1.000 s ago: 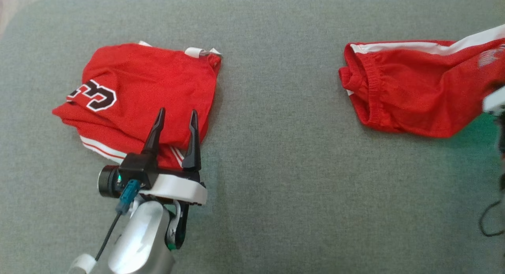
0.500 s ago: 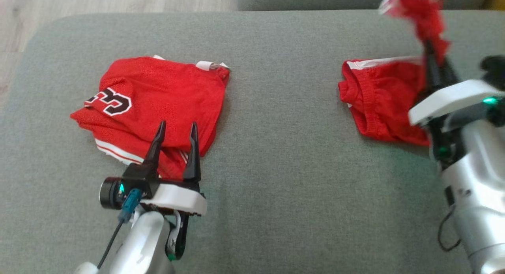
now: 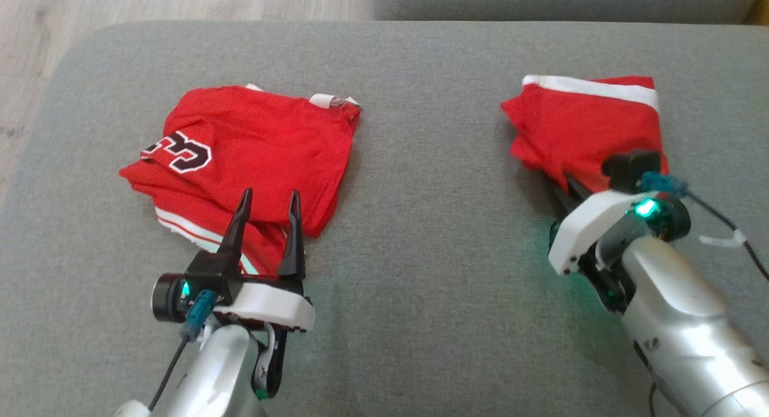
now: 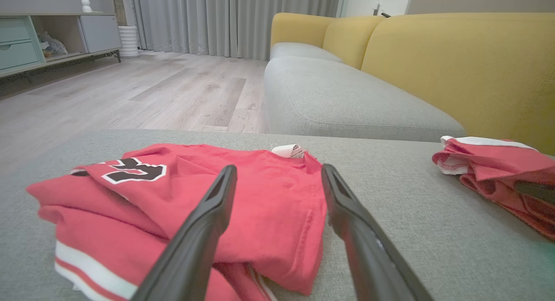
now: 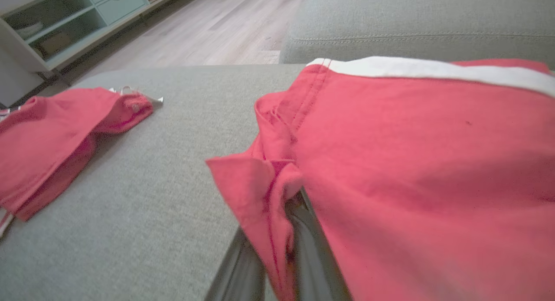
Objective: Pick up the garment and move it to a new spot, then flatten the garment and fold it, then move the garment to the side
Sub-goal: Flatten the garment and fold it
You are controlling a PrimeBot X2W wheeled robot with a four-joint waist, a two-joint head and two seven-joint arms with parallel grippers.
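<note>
Grey cushion [image 3: 420,255] holds two red garments: jersey [image 3: 264,140] by spread left hand [image 3: 270,193], shorts [image 3: 583,128] pinched in right hand [image 3: 571,191].

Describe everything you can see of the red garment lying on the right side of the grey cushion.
The red garment looks like thin sports cloth, with a white band along its far edge and a stitched seam. It lies doubled over on the grey cushion, apart from the lettered red garment. Its near edge is bunched and pinched in the shut right gripper.
</note>
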